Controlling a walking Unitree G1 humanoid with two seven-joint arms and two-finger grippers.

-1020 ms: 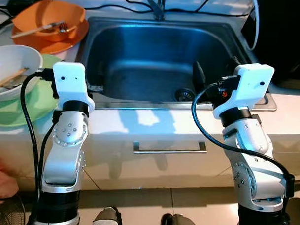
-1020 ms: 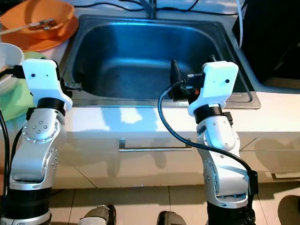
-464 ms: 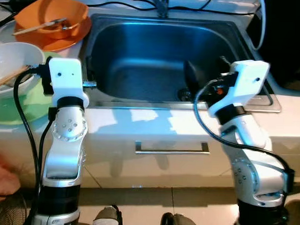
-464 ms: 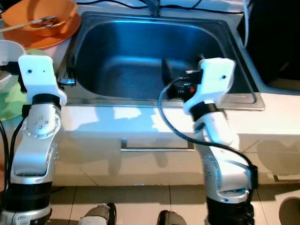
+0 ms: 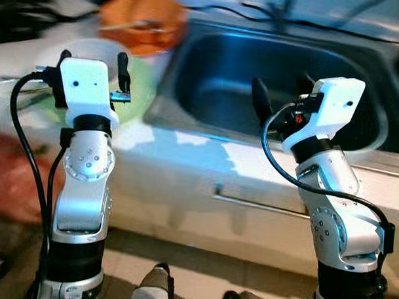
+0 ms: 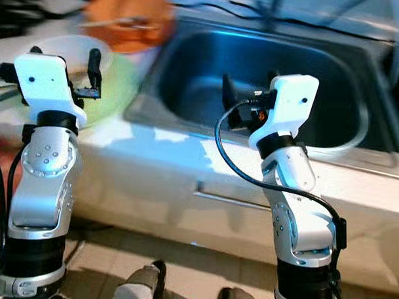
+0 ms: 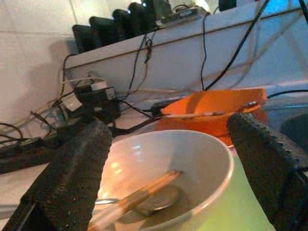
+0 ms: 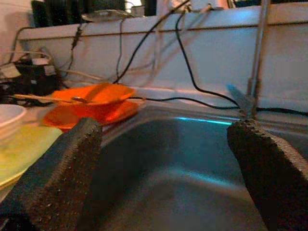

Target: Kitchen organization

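A white bowl (image 7: 163, 168) with chopsticks and a spoon in it stands on a green plate (image 5: 140, 88), left of the steel sink (image 5: 221, 78). Behind it an orange bowl (image 7: 216, 107) with a utensil sits on an orange plate. My left gripper (image 7: 168, 192) is open, raised just before the white bowl, its fingers (image 7: 72, 178) apart on either side of it and touching nothing. My right gripper (image 8: 163, 173) is open over the front of the sink basin (image 8: 192, 178), holding nothing. The head views are blurred.
Cables and black plugs (image 7: 91, 98) lie along the back of the counter by the wall. The faucet (image 8: 255, 62) rises behind the sink. A drawer handle (image 5: 250, 204) is on the cabinet front below. Something red (image 5: 15, 176) is low at my left.
The whole picture has slid right and blurred, so the camera turned left. My left gripper now faces the white bowl instead of the sink's left rim. The right gripper stays over the sink.
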